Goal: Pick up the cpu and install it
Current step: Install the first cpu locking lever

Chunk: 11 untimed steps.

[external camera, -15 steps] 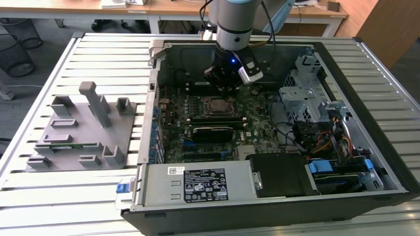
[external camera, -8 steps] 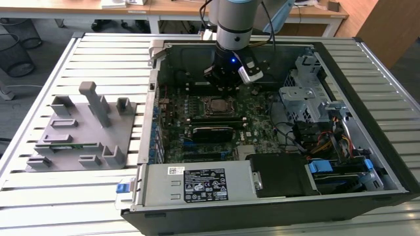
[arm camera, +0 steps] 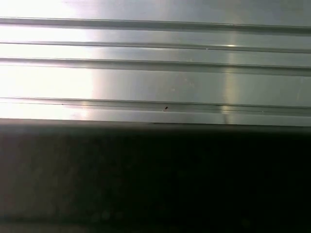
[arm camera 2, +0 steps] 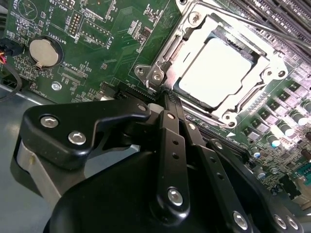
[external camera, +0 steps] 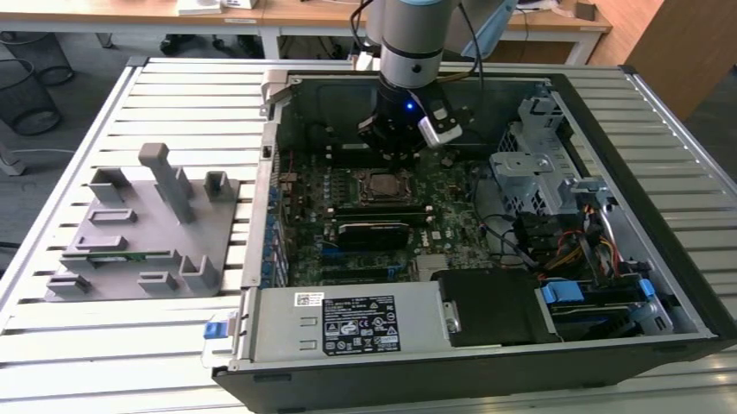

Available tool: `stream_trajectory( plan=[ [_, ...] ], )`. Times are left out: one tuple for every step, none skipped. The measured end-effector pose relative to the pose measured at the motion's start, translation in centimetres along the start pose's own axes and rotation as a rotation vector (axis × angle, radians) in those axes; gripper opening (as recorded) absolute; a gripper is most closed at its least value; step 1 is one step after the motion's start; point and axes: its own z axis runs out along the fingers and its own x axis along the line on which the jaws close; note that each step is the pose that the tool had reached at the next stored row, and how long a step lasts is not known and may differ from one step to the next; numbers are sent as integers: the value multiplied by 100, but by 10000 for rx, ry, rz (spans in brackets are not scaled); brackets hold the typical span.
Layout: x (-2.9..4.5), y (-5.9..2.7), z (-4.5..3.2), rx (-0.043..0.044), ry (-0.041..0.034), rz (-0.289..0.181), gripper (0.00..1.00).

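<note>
1. The exterior view looks down from high up, far back, at the whole case (external camera: pixel 645 216) on the table (external camera: pixel 138 345).
2. The second wrist view sits very near the board (arm camera 2: pixel 97 43), looking past the gripper (arm camera 2: pixel 167 97) at the socket (arm camera 2: pixel 218 73). The exterior view shows that socket (external camera: pixel 382 185) too.
3. The first wrist view faces ribbed metal (arm camera: pixel 155 73), very close.

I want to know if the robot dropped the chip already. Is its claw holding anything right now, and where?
Nothing is held. In the second wrist view the gripper fingers are pressed together with nothing between them, beside the socket, and the cpu already sits in it.
</note>
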Motion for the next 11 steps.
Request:
stream_trajectory(
  plan=[
    [0, -1, 0, 17, 1, 1, 11],
    [0, -1, 0, 30, 1, 1, 11],
    [0, -1, 0, 40, 2, 1, 11],
    [-1, -1, 1, 49, 3, 2, 11],
    [-2, -1, 3, 65, 3, 2, 11],
    [-3, -1, 5, 85, 5, 3, 11],
    [-4, -1, 7, 93, 6, 2, 11],
    [-6, -2, 9, 100, 6, 3, 11],
    [-7, -2, 12, 104, 7, 3, 11],
    [-9, -2, 15, 105, 8, 3, 11],
    [-11, -2, 18, 104, 8, 3, 11]
  ],
)
